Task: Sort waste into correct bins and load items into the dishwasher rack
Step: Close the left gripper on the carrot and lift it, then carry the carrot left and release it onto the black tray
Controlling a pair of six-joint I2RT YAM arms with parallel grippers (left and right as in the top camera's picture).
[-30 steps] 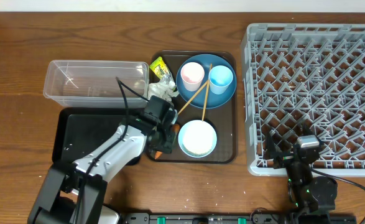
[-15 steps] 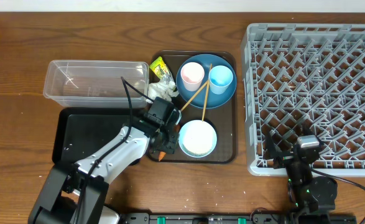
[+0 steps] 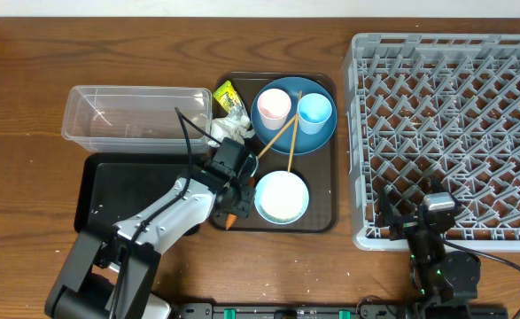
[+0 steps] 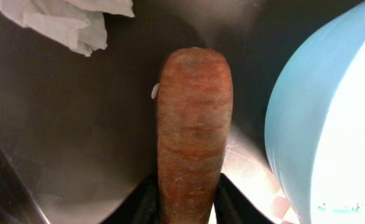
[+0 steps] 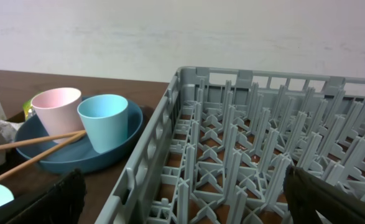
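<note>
The left arm (image 3: 158, 221) reaches from the lower left of the overhead view up toward the middle. It bends at the wrist, so the left gripper (image 3: 231, 197) points down. Its jaws press on both sides of the carrot (image 4: 193, 124), and its dark fingers (image 4: 146, 200) show at the bottom of the wrist view. The right arm (image 3: 437, 266) sits folded at the lower right. The right gripper (image 3: 422, 213) has its jaws spread wide.

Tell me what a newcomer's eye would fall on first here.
The large square grey plastic dishwasher rack fills the table's right side. In the left wrist view a small orange carrot looms, lying on the brown tray between the fingers of the left gripper. On the round blue plate at the tray's back stand a pink cup and a light-blue cup.
</note>
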